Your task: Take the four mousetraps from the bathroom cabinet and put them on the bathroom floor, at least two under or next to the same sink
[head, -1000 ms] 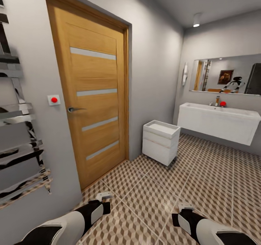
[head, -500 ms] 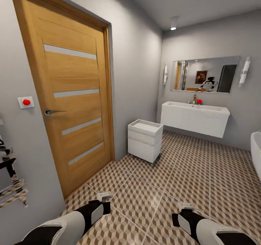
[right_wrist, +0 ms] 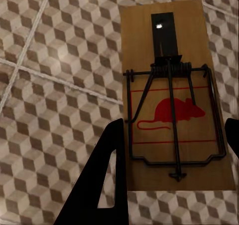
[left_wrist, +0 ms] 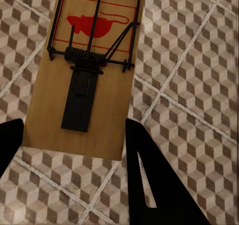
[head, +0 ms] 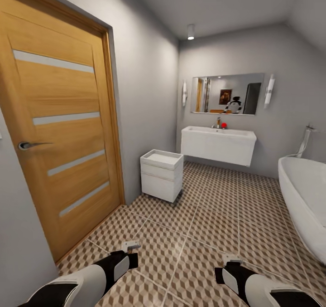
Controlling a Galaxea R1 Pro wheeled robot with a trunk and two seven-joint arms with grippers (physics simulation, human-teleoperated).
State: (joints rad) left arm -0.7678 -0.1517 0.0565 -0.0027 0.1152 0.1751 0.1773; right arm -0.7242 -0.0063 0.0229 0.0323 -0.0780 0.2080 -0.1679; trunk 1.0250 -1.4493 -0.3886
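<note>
Two mousetraps are in my grip, each a flat wooden board with a red mouse print and black wire spring. My left gripper [left_wrist: 74,130] is shut on one mousetrap [left_wrist: 84,60], its black fingers [left_wrist: 144,165] at the board's sides. My right gripper [right_wrist: 174,130] is shut on the other mousetrap [right_wrist: 169,85]. Both hang over the cube-patterned bathroom floor [head: 217,225]. In the head view the left gripper [head: 130,248] and right gripper [head: 230,261] sit low at the frame's bottom. The white wall-hung sink [head: 217,146] stands at the far wall. The cabinet is in view.
A wooden door [head: 59,130] fills the wall on the left. A small white drawer unit [head: 161,174] stands by that wall, short of the sink. A white bathtub [head: 303,193] lies along the right. A mirror [head: 226,94] hangs above the sink.
The camera has swung right: the door and drawer unit slid left, the chrome towel rail left the picture, and the bathtub came into view. Both arms hold the same pose.
</note>
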